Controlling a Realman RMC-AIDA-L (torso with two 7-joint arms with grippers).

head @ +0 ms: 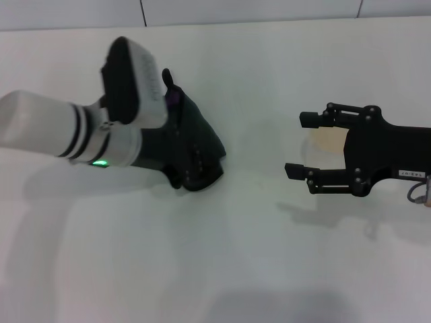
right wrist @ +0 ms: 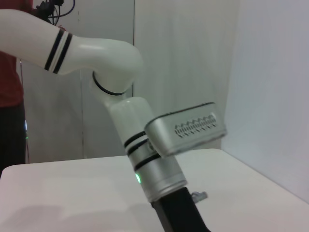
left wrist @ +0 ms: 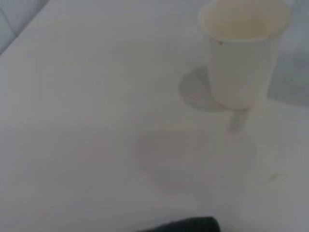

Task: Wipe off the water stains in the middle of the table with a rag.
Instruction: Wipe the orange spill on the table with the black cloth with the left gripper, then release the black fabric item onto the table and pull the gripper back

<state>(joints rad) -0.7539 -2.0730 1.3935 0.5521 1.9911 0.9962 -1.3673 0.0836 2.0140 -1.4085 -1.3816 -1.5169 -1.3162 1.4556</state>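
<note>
Dark green-black soft rag (head: 195, 151) with purple patch bunched under left gripper (head: 176, 138), grip hidden so cannot tell, left of centre on smooth white table (head: 236, 256), wide bare surface toward near edge, black right gripper (head: 303, 145) open, empty, opaque whitish cup (left wrist: 241, 53) behind it near right edge

The white table (head: 222, 256) carries the dark rag (head: 195, 151) and a whitish cup (left wrist: 241, 53).
</note>
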